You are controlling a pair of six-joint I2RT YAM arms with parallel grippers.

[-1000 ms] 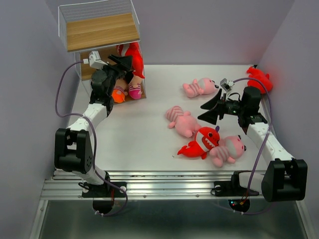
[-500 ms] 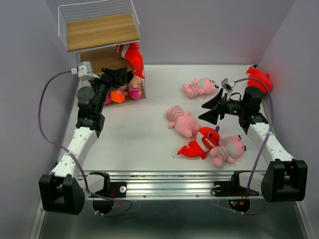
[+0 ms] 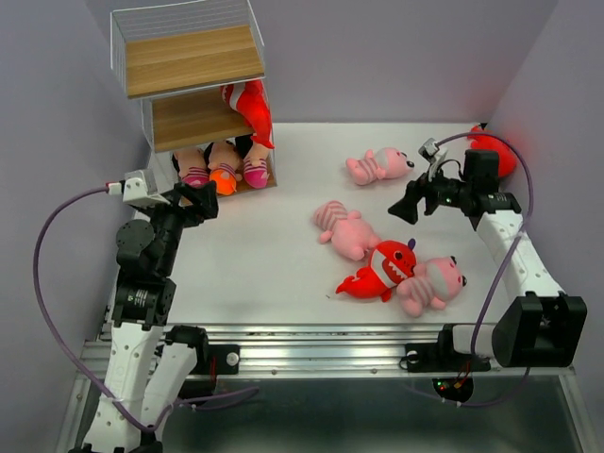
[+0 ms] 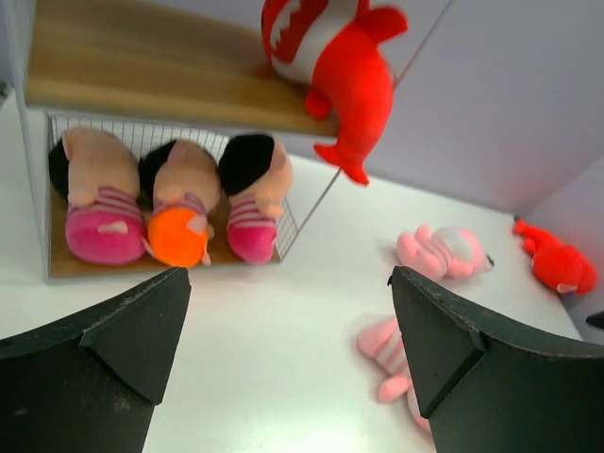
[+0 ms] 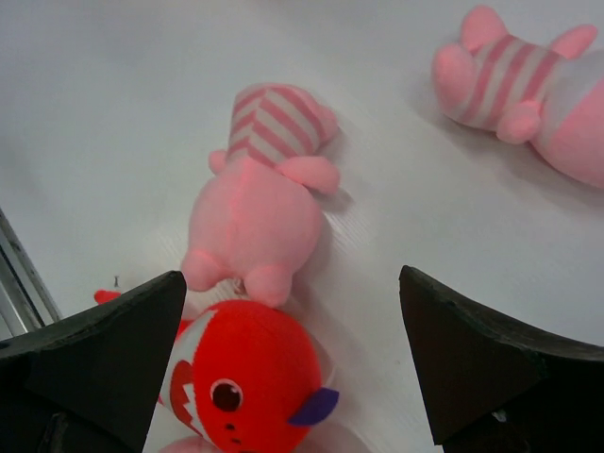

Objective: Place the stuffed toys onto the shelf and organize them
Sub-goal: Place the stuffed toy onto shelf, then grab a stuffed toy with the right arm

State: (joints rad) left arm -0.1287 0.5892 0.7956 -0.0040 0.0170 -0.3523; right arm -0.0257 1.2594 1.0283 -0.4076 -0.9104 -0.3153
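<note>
The shelf point(image 3: 193, 61) stands at the far left. Three black-haired dolls point(image 3: 222, 170) sit in a row on its bottom tier. A red shark point(image 3: 251, 109) hangs off the right end of the middle board. On the table lie three pink striped animals point(image 3: 377, 165), point(image 3: 344, 229), point(image 3: 432, 283). A red shark point(image 3: 382, 269) lies between the last two, and another point(image 3: 493, 149) lies at the far right. My left gripper point(image 3: 195, 204) is open and empty, in front of the shelf. My right gripper point(image 3: 412, 203) is open and empty, above the middle pink animal point(image 5: 264, 198) and the shark point(image 5: 245, 377).
In the left wrist view the dolls point(image 4: 179, 212) fill most of the bottom tier and the shark point(image 4: 335, 66) overhangs the shelf's wire edge. The top board point(image 3: 189, 57) is bare. Purple walls close in the table on the left, back and right.
My left arm has pulled back from the shelf toward the near left, its gripper empty. My right gripper has sunk slightly and shifted right.
</note>
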